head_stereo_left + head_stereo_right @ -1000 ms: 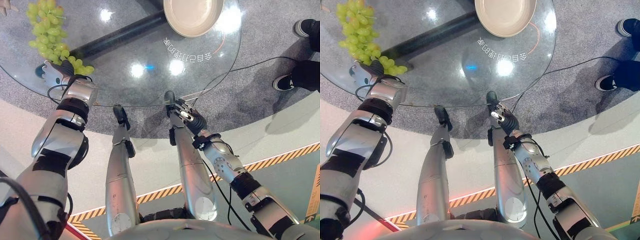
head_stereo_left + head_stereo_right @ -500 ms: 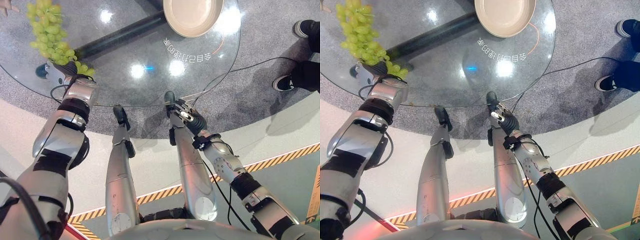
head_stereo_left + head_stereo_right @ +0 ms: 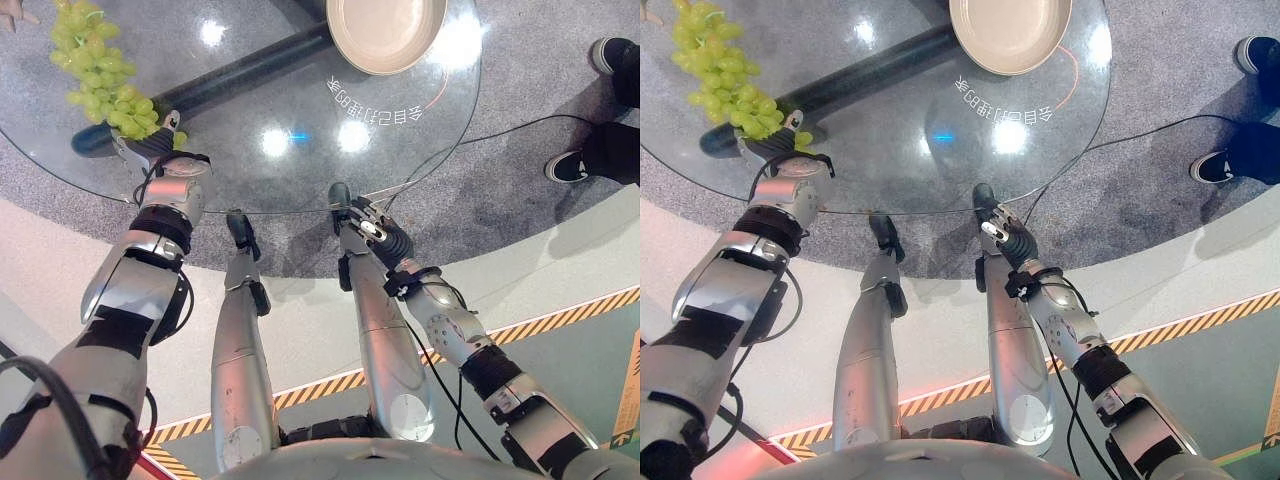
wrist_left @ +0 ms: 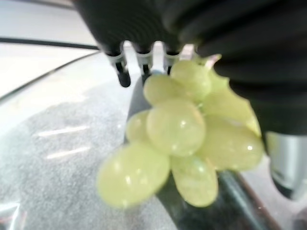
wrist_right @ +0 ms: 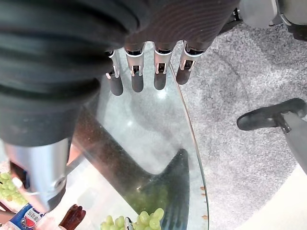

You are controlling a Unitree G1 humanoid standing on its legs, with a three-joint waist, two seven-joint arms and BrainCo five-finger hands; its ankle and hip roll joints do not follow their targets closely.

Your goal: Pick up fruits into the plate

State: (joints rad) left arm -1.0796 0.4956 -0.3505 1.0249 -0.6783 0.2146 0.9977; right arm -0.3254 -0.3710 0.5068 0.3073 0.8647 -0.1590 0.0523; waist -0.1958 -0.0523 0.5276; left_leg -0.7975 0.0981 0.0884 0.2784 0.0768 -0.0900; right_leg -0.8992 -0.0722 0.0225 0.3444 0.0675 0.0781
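Close to plump, glossy green grapes (image 4: 187,143), the left hand (image 3: 160,160) opens around one bunch end.

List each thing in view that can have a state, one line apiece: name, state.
grapes: one bunch lying on the glass table, near end by the open left robot hand
plate: upright on the table's far side, empty
left robot hand: at the bunch, fingers spread round its end
right robot hand: idle at the table's near edge, fingers straight, holding nothing

Glossy translucent grapes (image 4: 192,139), clear reflective glass table (image 3: 300,170) — smooth matt plate (image 3: 385,30), rough grey carpet (image 3: 540,80)
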